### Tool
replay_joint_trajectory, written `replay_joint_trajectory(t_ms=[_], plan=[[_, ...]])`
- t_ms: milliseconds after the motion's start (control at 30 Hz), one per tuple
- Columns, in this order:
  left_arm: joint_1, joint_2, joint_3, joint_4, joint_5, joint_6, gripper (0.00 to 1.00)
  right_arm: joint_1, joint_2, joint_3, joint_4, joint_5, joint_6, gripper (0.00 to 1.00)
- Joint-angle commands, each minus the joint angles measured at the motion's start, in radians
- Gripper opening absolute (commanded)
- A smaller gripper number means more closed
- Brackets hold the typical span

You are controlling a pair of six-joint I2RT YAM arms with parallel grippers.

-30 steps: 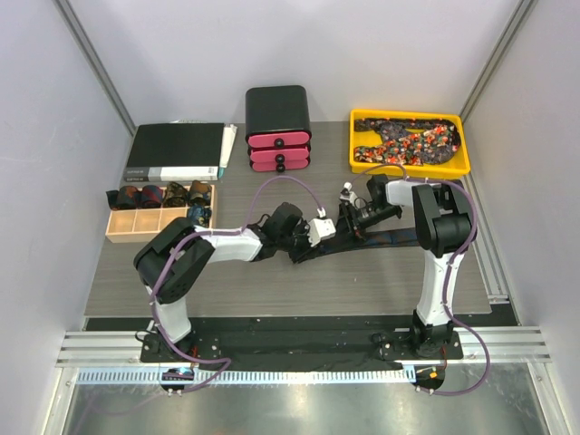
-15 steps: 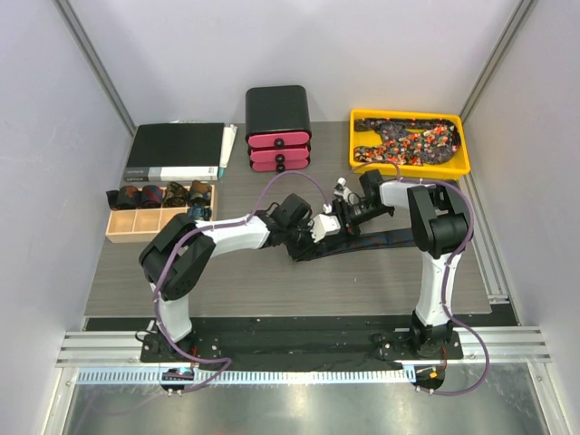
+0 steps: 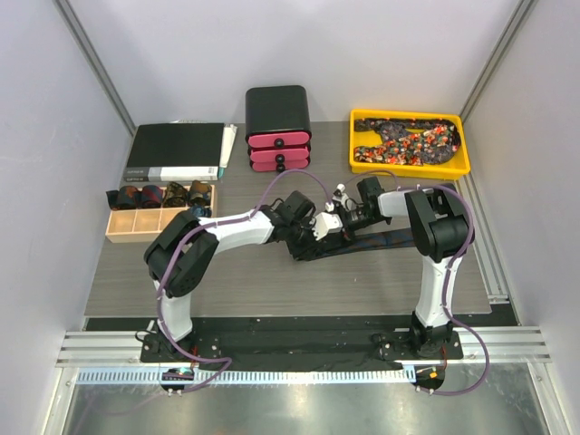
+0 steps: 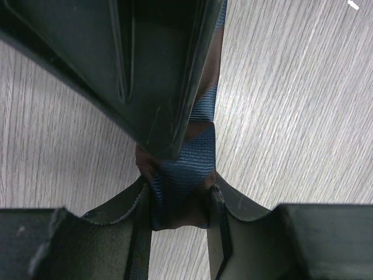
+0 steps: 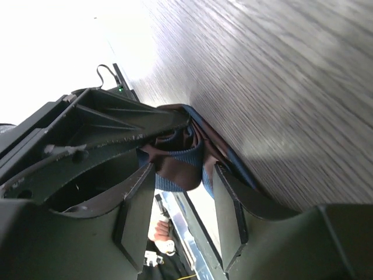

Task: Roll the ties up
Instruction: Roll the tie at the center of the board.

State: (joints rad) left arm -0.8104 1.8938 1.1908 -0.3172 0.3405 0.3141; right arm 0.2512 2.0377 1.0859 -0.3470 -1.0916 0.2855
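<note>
Blue-brown tie (image 4: 189, 166) clamped by L gripper (image 4: 179, 213); R gripper (image 5: 182, 175) jaws still closing on fabric.

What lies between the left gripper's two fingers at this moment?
The folded end of the blue-and-brown tie, pinched in the left gripper just above the wood-grain table. The left wrist view shows it.

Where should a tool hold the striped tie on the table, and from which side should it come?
At the curled end of the tie, pinching across its narrow width from above. That end stands off the table; the rest lies flat, leaving no edge to get under.
</note>
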Motion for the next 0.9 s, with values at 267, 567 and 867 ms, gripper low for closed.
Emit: replay_joint_trajectory(t_ms=[267, 567, 867], plan=[[-0.016, 0.06, -0.007, -0.103, -0.061, -0.024, 0.26, 0.034, -0.008, 0.012, 0.048, -0.016, 0.015, 0.18], [0.007, -0.011, -0.129, 0.051, -0.054, -0.092, 0.47, 0.004, 0.045, 0.016, 0.01, -0.002, -0.043, 0.01], [0.079, -0.202, -0.52, 0.822, 0.104, -0.305, 0.95, -0.001, 0.113, 0.02, 0.003, 0.015, -0.163, 0.01]])
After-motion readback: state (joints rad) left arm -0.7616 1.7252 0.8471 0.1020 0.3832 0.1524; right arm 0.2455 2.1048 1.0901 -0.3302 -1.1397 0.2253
